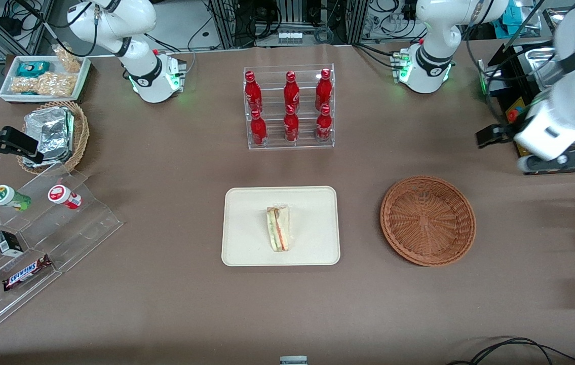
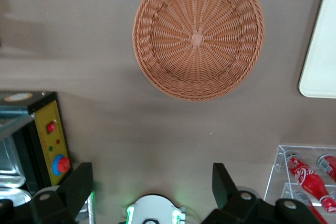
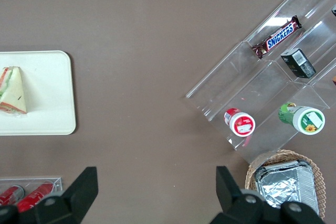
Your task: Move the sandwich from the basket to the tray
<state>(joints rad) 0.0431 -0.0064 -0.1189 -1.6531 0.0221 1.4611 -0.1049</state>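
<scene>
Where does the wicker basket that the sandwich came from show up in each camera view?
Front view: the basket lies empty beside the tray, toward the working arm's end.
Left wrist view: the basket lies empty below the open gripper.
Right wrist view: not in it.
Shared landmark: the tray, with the sandwich on it.

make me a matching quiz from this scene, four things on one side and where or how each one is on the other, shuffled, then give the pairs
Things:
1. sandwich
2. basket
3. tool
4. red bottles

States:
A. open, raised above the table toward the working arm's end
B. lying on the cream tray
C. standing in a clear rack, farther from the front camera than the tray
D. empty, beside the tray on the table

Pairs: 1-B, 2-D, 3-A, 4-C
</scene>
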